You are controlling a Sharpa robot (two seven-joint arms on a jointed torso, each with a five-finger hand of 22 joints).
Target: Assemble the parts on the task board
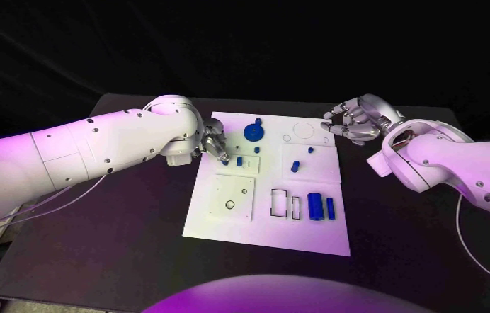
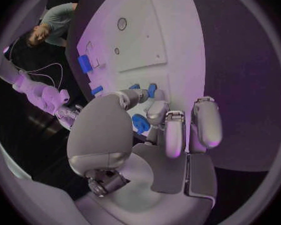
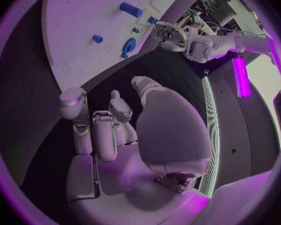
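The white task board (image 1: 268, 217) lies mid-table. My left hand (image 1: 215, 146) hovers over its far left edge, fingers closed on one of two small blue parts (image 1: 239, 161). A round blue part (image 1: 254, 130), (image 3: 129, 46) lies beside that hand, partly hidden by the fingers (image 2: 168, 130) in the left wrist view. Two blue cylinders (image 1: 321, 207), (image 2: 84, 63) lie near the board's right edge. Another small blue part (image 1: 295, 165), (image 3: 98, 38) sits mid-board. My right hand (image 1: 352, 122), (image 3: 115, 125) hangs off the board's far right corner, fingers loosely apart and empty.
A white square plate with a small hole (image 1: 233, 196), (image 2: 125, 30) sits on the board's near left. Rectangular cut-outs (image 1: 282, 204) lie next to the cylinders. Black table (image 1: 112, 235) surrounds the board. My left hand (image 3: 172, 35) also shows in the right wrist view.
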